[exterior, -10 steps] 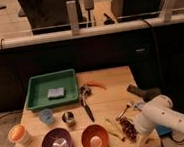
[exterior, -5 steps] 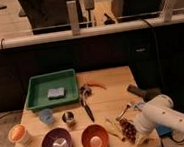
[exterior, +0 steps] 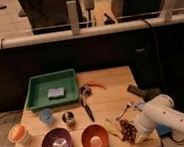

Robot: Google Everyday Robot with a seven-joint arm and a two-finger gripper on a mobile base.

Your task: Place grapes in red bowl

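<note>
The grapes [exterior: 126,129], a small dark reddish-purple bunch on pale stems, lie on the wooden table [exterior: 113,93] near its front right corner. The red bowl [exterior: 95,138] stands just left of them at the front edge, with a pale inner bottom. My gripper [exterior: 135,133] comes in from the right on a white arm [exterior: 166,116] and sits right at the grapes' right side, low over the table.
A purple bowl [exterior: 57,143] stands left of the red bowl, an orange cup [exterior: 18,135] at the far left. A green tray [exterior: 52,89] holding a grey sponge is at the back left. A blue cup [exterior: 46,115], small metal cup [exterior: 68,118], dark utensil [exterior: 85,106] and orange tool [exterior: 98,85] lie mid-table.
The arm has barely shifted, staying low beside the grapes. The grapes have shifted slightly; the bowls have not moved.
</note>
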